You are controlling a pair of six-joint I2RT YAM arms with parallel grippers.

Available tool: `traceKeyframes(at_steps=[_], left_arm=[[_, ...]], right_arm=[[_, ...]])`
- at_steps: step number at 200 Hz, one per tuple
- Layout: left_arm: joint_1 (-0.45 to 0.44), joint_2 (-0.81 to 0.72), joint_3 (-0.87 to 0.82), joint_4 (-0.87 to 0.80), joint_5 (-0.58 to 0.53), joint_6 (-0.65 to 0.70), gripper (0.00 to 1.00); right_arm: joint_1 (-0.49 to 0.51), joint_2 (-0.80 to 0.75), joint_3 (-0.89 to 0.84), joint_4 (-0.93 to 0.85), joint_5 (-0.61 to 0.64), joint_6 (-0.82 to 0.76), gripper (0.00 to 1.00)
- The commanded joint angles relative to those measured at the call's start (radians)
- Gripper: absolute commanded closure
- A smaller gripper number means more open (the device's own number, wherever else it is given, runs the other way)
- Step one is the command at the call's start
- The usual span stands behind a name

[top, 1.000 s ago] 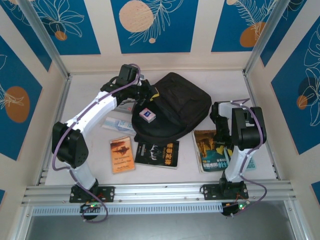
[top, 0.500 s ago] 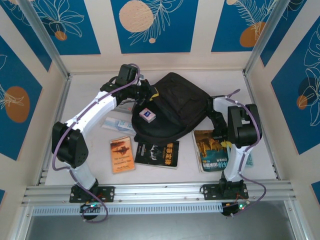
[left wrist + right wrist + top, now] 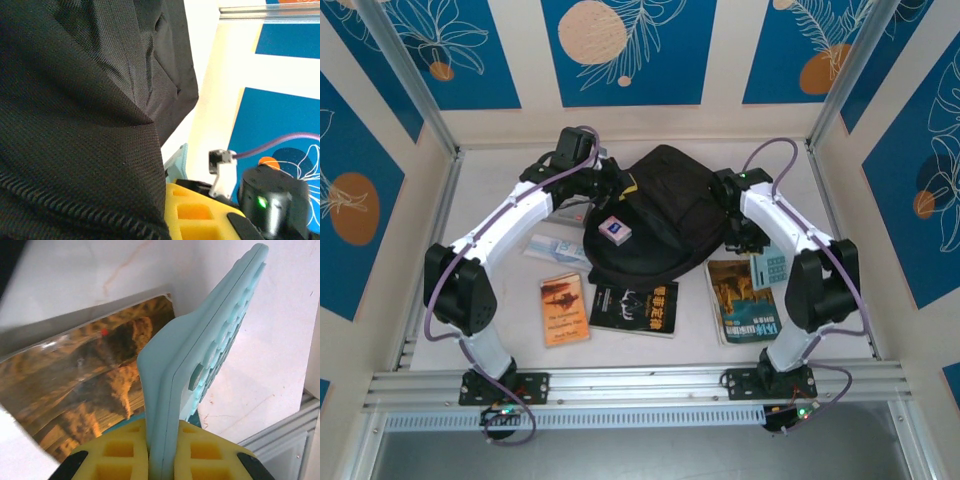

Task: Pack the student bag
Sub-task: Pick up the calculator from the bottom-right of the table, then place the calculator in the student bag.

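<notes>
REMOTE PACKING RUN: The student bag (image 3: pixel 670 215) lies slumped and black on the tabletop (image 3: pixel 695 325), towards the far side, with a small blue-and-white box (image 3: pixel 615 229) resting on its near-left flank. My left end effector (image 3: pixel 608 188) sits at the bag's left edge, pressed together. On the left wrist view, black weave bunches against its yellow pad, so I judge it is pinching a fold of the bag. My right end effector (image 3: pixel 162 445) pinches a pale teal calculator (image 3: pixel 210 340) by one end, edge-up between the yellow pads. It hangs above the book with the golden cover (image 3: pixel 90 370), just beside the bag's right side. An orange book (image 3: pixel 565 308) and a black book (image 3: pixel 635 308) lie flat by the bag's near edge.

The step in hand, as I read it, is getting the calculator into the bag. To do it well, I want the left arm lifting the fabric into a real mouth, then the calculator led in narrow end first, low and slow, and let go only once well inside. The grip is near one end, so a knock on the zip could twist it loose. I cannot tell how wide the opening stands.
</notes>
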Motion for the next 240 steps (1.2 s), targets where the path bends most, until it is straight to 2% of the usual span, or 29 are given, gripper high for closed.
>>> traceKeyframes(at_steps=[1, 31, 85, 136, 149, 172, 183, 206, 240], left_arm=[[0.012, 0.010, 0.045, -0.011, 0.001, -0.008, 1.00], [0.013, 0.013, 0.059, -0.010, 0.001, -0.008, 1.00], [0.009, 0.020, 0.075, -0.007, 0.000, -0.019, 1.00], [0.006, 0.022, 0.087, -0.012, -0.015, -0.034, 1.00], [0.005, 0.025, 0.094, -0.015, -0.019, -0.036, 1.00], [0.002, 0.030, 0.110, -0.024, -0.029, -0.049, 1.00], [-0.002, 0.036, 0.124, -0.031, -0.029, -0.057, 1.00], [-0.011, 0.047, 0.163, -0.055, -0.034, -0.057, 1.00], [-0.012, 0.065, 0.217, -0.086, -0.030, -0.054, 1.00]], right_arm=[[0.039, -0.084, 0.026, -0.051, -0.043, 0.017, 1.00], [0.141, -0.206, 0.076, -0.060, -0.082, -0.002, 1.00], [0.411, -0.375, 0.203, -0.087, -0.110, -0.031, 1.00], [0.715, -0.456, 0.318, -0.051, -0.014, -0.121, 1.00], [0.807, -0.449, 0.350, -0.027, 0.011, -0.156, 1.00], [0.911, -0.424, 0.383, 0.043, 0.012, -0.245, 1.00], [0.941, -0.416, 0.376, 0.096, -0.008, -0.298, 1.00], [0.935, -0.395, 0.335, 0.188, -0.088, -0.386, 1.00], [0.842, -0.298, 0.299, 0.199, -0.161, -0.465, 1.00]])
